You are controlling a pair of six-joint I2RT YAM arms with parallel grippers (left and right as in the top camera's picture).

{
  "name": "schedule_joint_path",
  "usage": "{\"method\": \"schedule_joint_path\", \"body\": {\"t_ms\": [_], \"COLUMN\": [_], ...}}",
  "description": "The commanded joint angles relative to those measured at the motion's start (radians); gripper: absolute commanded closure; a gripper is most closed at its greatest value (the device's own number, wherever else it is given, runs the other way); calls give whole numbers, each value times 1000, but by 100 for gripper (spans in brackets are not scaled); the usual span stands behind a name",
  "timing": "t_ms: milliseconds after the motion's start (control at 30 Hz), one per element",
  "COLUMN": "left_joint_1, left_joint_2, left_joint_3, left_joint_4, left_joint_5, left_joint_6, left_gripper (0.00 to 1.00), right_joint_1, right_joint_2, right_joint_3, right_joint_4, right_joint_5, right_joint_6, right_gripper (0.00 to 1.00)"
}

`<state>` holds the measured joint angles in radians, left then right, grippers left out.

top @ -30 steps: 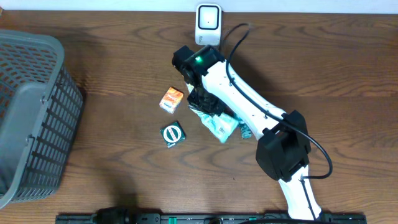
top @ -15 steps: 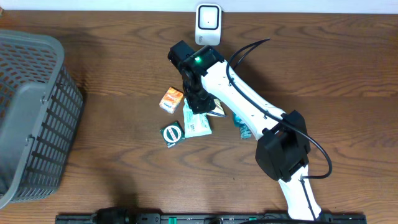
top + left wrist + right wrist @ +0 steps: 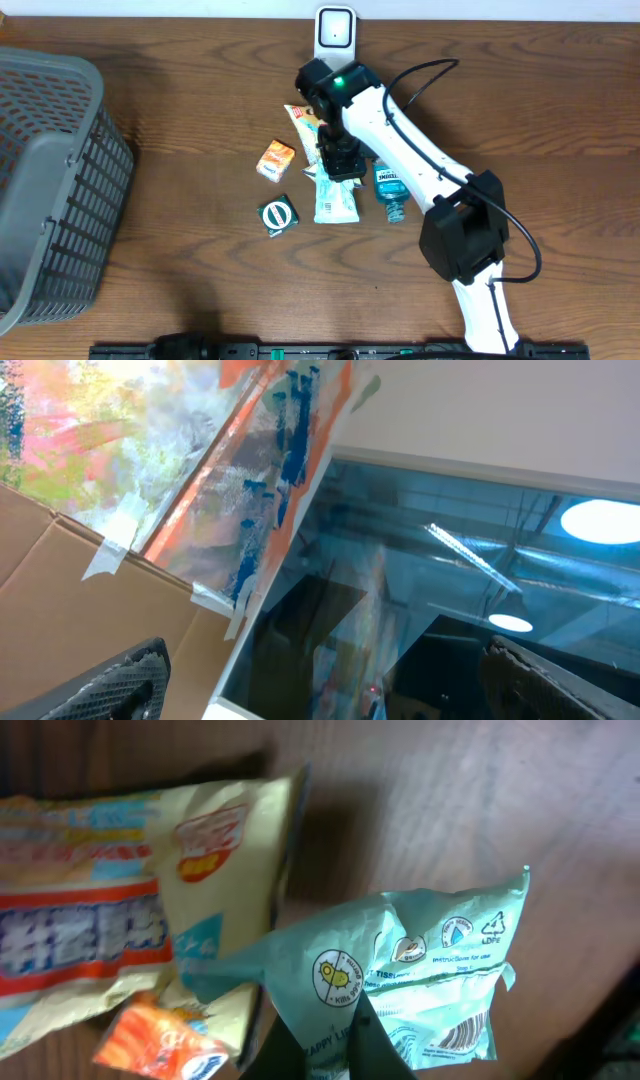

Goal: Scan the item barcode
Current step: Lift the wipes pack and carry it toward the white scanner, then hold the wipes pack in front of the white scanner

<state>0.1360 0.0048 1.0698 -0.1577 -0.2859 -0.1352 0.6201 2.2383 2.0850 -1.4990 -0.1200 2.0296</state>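
Observation:
My right gripper point(image 3: 338, 160) is shut on the top edge of a teal wet-wipes pack point(image 3: 335, 200), which hangs down toward the table in the overhead view. The right wrist view has the pack point(image 3: 430, 965) pinched between the two dark fingers point(image 3: 375, 1050), and a barcode point(image 3: 465, 1038) shows on its lower right face. A white scanner point(image 3: 334, 38) stands at the table's far edge, just beyond the arm. My left gripper point(image 3: 330, 700) is open and holds nothing; it points away at the room and is outside the overhead view.
A yellow snack pack point(image 3: 303, 120), an orange box point(image 3: 276, 159), a round green item point(image 3: 278, 216) and a teal bottle point(image 3: 389, 186) lie around the held pack. A grey basket point(image 3: 50, 180) stands at the left edge.
The right arm swung left, then back right and a little toward the scanner, carrying the teal pack. The pack turned to hang lengthwise, and the yellow snack pack came into sight.

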Motion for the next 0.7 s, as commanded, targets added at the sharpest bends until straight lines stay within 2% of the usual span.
{"method": "schedule_joint_path", "body": {"t_ms": [0,133,267,400,467,533,600,667], "left_joint_1": [3,3,3,3,3,3,3,3], "left_joint_2": [-2,-2,-2,-2,-2,-2,-2,-2], "left_joint_3": [1,1,1,1,1,1,1,0], "left_joint_4": [-10,-16,-16,-16,-16,-16,-16,-17], "left_joint_5": [13,13,13,13,13,13,13,13], "left_joint_6": [-9,-9,-9,-9,-9,-9,-9,-9], "left_gripper": [2,2,2,2,2,2,2,2], "right_joint_1": [-26,-45,-56,-58,-58,-58,-62,-71], "right_joint_2": [-19,-56,-122,-209,-263,-302,-340,-382], "right_joint_3": [6,8,8,8,8,8,8,8], "right_joint_4": [-31,-47,-7,162,269,299,265,138], "right_joint_5": [-63,-104,-61,30,8,-32,-54,-67], "right_joint_6": [19,14,-128,-513,-752,-827,-774,-519], "right_gripper": [99,99,99,99,99,99,99,99]}}
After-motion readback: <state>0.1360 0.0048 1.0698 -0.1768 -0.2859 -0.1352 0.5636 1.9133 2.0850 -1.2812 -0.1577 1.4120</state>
